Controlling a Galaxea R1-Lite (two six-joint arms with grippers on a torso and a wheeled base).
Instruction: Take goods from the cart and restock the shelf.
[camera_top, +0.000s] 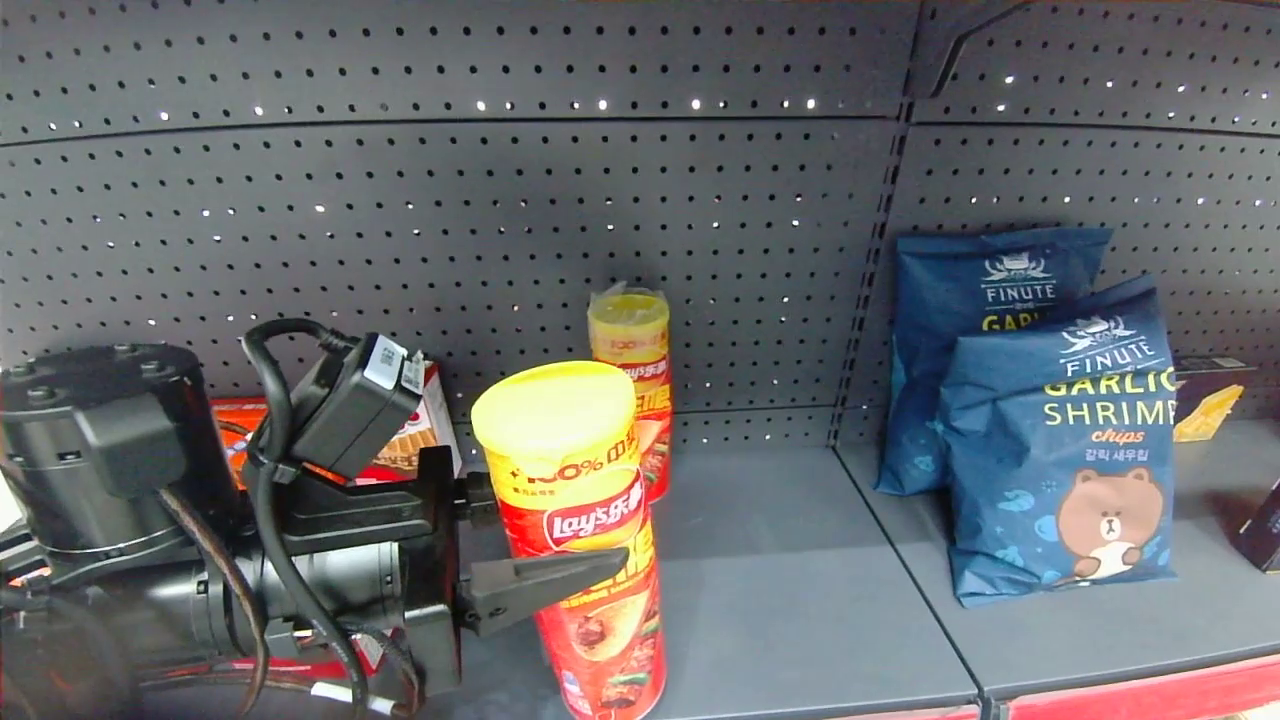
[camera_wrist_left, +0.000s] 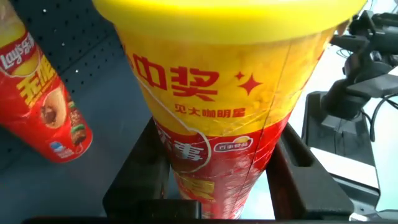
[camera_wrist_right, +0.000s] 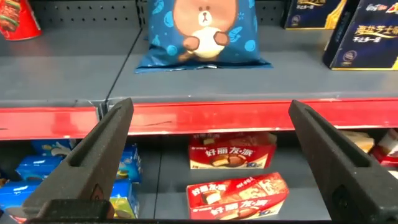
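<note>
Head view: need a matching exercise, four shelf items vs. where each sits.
Things:
1. front chips can
2. rear chips can
3. blue chip bags
4. red biscuit box

Places:
A. right bay of the shelf
B. between the fingers of the left gripper
C. far left, at the back of the shelf
D. upright and free, close to the pegboard wall

Pairs: 1-B, 2-D, 3-A, 4-C
</note>
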